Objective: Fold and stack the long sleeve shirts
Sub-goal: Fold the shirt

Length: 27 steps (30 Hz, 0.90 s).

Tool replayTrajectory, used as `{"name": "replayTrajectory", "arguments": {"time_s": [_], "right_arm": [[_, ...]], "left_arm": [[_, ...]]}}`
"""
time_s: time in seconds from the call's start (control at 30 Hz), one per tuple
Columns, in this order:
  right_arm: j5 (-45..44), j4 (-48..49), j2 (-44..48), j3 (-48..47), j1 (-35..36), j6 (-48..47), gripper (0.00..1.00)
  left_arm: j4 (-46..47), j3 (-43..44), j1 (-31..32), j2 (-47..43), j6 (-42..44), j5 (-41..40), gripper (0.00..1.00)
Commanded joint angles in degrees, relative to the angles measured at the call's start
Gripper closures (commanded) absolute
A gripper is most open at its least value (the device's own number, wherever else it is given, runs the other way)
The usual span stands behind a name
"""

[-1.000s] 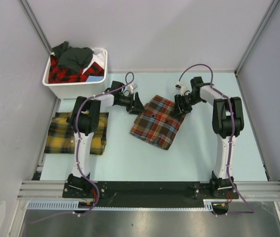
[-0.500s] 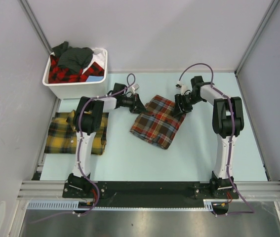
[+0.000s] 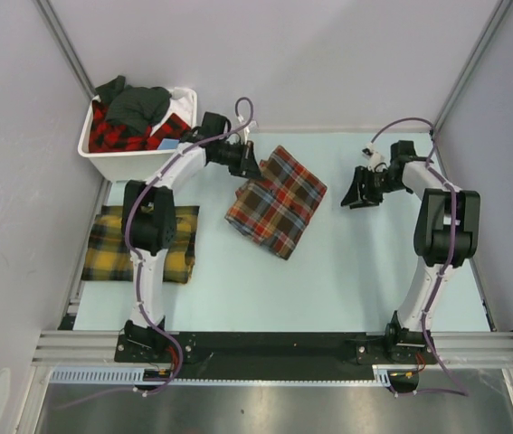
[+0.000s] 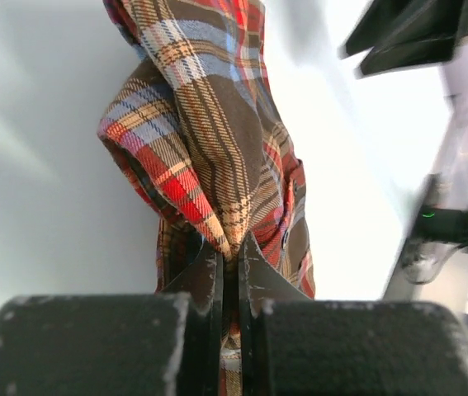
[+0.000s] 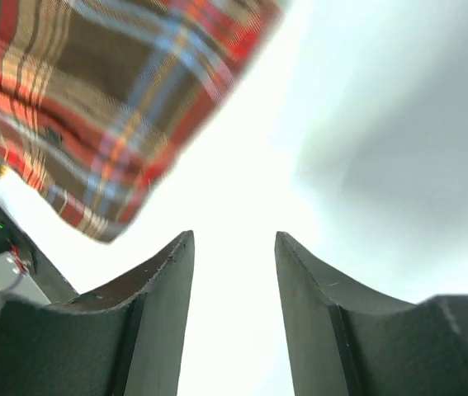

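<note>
The left gripper is squeezed tight on the 11 o'clock corner of the red-brown plaid flannel shirt with blue lines, which lies in the middle of the pale blue table. The right gripper is at the shirt's 3 o'clock, apart from it, spread part way and holding nothing.

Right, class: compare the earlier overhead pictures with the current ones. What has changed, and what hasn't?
The left gripper swung toward the far side and closed on a corner of the red-brown plaid shirt, pulling it slightly leftward. The right gripper drew back to the right, clear of the shirt, jaws open and empty. The folded yellow plaid shirt and the white bin stayed put.
</note>
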<state>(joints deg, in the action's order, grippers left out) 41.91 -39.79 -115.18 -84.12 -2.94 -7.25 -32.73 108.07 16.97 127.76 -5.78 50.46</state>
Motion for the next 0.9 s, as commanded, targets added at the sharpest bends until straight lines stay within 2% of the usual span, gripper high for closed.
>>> {"name": "replayTrajectory", "arguments": {"time_s": [0.0, 0.1, 0.23, 0.37, 0.43, 0.47, 0.5, 0.63, 0.67, 0.77, 0.87], "right_arm": [[3.7, 3.32, 5.75, 2.2, -2.5, 2.59, 0.52], [4.93, 2.97, 6.63, 2.81, -3.38, 3.46, 0.52], [7.39, 5.32, 8.65, 5.36, -4.88, 6.97, 0.52], [12.03, 9.28, 10.67, 10.45, -5.58, 13.56, 0.51], [13.72, 12.18, 11.46, 14.23, -5.76, 17.94, 0.49], [14.94, 13.58, 11.73, 15.72, -6.02, 19.62, 0.48], [15.56, 16.91, 12.68, 19.22, -6.11, 21.29, 0.43], [18.82, 28.16, 15.32, 29.32, -7.69, 33.32, 0.3], [19.17, 30.1, 15.77, 31.01, -8.74, 37.87, 0.27], [19.79, 34.07, 17.79, 36.82, -10.76, 42.82, 0.17], [19.53, 35.39, 21.03, 41.29, -12.88, 44.42, 0.04]], "left_arm": [[-11.54, 10.73, -0.01, -4.63, 14.63, -8.7, 1.0], [-19.35, 23.99, -0.18, -1.48, 18.59, -12.57, 1.0], [-23.69, 34.02, 1.04, -1.73, 26.16, -20.47, 1.0], [-25.02, 31.86, 5.78, -4.8, 36.69, -35.99, 1.0], [-25.01, 28.18, 10.26, -5.33, 38.9, -40.94, 1.0], [-24.4, 26.59, 11.93, -5.25, 40.05, -46.01, 1.0], [-23.79, 24.92, 15.16, -5.07, 40.15, -48.15, 1.0], [-22.9, 18.95, 23.35, -0.17, 34.63, -54.14, 1.0], [-22.99, 17.28, 24.85, 0.64, 31.56, -53.63, 1.0], [-22.46, 11.91, 29.69, 3.19, 24.1, -50.99, 1.0], [-21.76, 11.46, 31.63, 5.56, 14.88, -43.45, 1.0]]}}
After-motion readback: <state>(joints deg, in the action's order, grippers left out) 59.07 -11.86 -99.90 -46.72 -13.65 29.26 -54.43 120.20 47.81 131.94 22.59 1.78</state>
